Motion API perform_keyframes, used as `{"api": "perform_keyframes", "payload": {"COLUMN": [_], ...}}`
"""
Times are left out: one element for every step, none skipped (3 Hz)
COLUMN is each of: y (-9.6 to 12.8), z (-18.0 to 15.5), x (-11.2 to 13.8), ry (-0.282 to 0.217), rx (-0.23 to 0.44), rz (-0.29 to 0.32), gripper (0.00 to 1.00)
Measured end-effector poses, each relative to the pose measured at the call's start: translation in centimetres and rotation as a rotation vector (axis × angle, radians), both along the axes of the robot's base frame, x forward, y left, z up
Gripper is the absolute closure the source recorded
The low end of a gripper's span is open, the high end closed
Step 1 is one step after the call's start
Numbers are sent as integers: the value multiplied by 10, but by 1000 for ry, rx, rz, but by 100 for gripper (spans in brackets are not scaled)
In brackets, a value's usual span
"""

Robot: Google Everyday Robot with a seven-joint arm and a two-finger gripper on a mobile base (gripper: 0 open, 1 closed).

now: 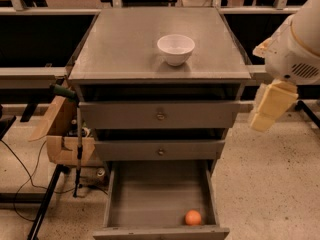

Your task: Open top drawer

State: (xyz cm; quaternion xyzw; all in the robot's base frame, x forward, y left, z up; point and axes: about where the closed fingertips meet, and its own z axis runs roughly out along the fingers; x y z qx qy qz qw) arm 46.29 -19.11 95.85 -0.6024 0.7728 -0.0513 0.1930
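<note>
The top drawer (125, 115) is the widest grey front of the cabinet, just under the top. Its small round knob (160, 116) sits at the centre. The drawer front stands closed. My gripper (269, 108) is cream-coloured and hangs below the white arm (295, 44) at the right. It is beside the cabinet's right edge, higher than the top drawer and apart from it. It holds nothing that I can see.
A white bowl (175, 49) stands on the cabinet top (120, 49). The narrower middle drawer (130, 150) is closed. The bottom drawer (150, 199) is pulled out with an orange ball (193, 217) inside. A cardboard box (60, 129) and cables lie at the left.
</note>
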Motion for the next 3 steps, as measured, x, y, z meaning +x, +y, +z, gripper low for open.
{"api": "perform_keyframes", "payload": {"y": [9,11,11], "z": [-13,-23,-25], "x": [10,11,13], "ry": [11,13,15], "rx": [2,2,2], "rz": [0,3,0], "gripper": [0,0,0]}}
